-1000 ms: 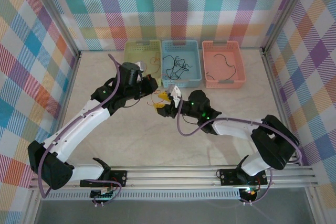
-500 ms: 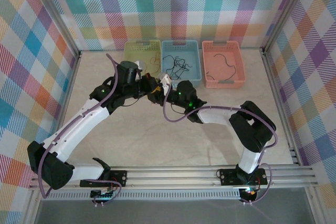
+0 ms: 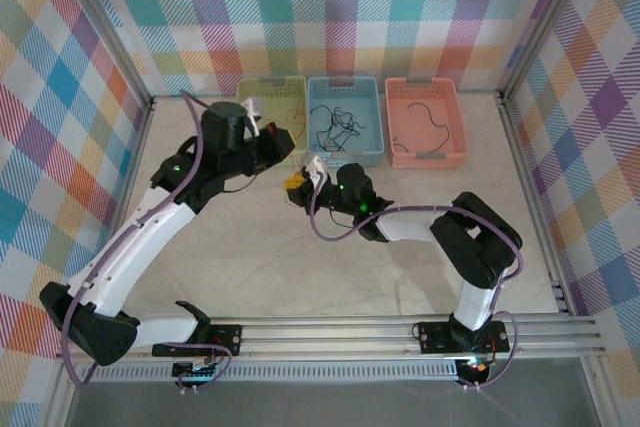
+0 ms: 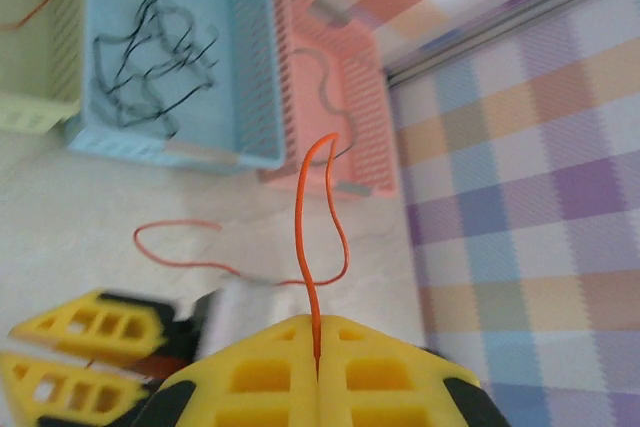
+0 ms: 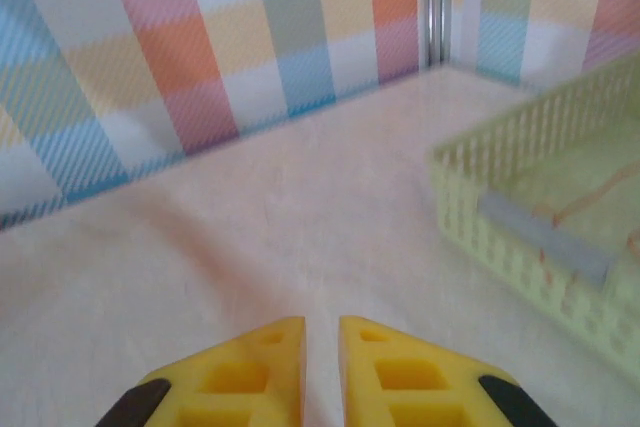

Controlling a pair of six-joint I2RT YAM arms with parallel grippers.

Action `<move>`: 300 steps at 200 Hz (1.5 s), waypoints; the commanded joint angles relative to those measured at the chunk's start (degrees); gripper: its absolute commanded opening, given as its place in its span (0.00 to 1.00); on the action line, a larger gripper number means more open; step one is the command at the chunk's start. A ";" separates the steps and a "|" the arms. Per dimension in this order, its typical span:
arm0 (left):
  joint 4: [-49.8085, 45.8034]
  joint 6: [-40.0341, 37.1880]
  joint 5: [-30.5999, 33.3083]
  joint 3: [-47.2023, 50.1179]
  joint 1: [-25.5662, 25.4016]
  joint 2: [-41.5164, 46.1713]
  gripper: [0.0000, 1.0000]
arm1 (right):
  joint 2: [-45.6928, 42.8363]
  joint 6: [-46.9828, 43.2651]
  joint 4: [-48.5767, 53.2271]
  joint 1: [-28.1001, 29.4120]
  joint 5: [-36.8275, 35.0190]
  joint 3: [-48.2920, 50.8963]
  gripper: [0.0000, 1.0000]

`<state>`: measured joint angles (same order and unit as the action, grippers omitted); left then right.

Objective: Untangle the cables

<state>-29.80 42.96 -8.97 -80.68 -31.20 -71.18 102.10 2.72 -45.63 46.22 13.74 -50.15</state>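
Fingers of the left gripper [image 4: 318,339] are clamped on an orange cable [image 4: 305,207] — those of the right gripper [image 5: 321,332] are held a slit apart, nothing gripped.

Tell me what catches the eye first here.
An orange wire curls up from the shut left gripper, pinched between its yellow fingers. Along the table's far edge stand a green basket, a blue basket holding tangled black wires, and a pink basket.

Left gripper [image 4: 318,325] clamped on an orange cable [image 4: 302,197], arm stretched forward. Right gripper [image 5: 321,327] jaws narrowly apart, elbow folded.
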 commanded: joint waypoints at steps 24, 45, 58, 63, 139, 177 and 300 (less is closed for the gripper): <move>0.89 -0.05 -2.32 -4.99 3.28 3.50 0.00 | -5.30 -4.91 6.92 0.27 -2.11 4.52 0.18; -0.29 -0.61 -2.37 -6.60 5.97 4.11 0.00 | -7.10 -7.52 8.78 0.14 -3.09 6.38 0.18; -1.60 -1.10 -2.41 -8.28 7.78 4.04 0.00 | -8.24 -7.91 9.06 0.10 -4.82 7.53 0.18; -1.77 -1.29 -2.16 -8.70 8.47 4.10 0.00 | -8.70 -9.83 9.99 -0.05 -5.30 7.90 0.18; -2.75 -6.60 1.85 -19.90 17.03 -8.88 0.00 | -15.03 -6.90 4.15 -3.23 -9.03 15.69 0.65; -1.41 -7.67 -1.05 -27.28 18.52 -20.67 0.00 | -15.71 -5.93 5.50 -3.41 -9.99 15.59 0.65; 0.26 -9.35 1.63 -39.68 20.72 -49.93 0.00 | -15.71 -5.76 6.78 -3.42 -9.42 15.11 0.65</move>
<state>-31.11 34.83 -8.93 -118.58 -11.16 -118.21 87.68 -3.68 -38.00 42.94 4.03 -34.50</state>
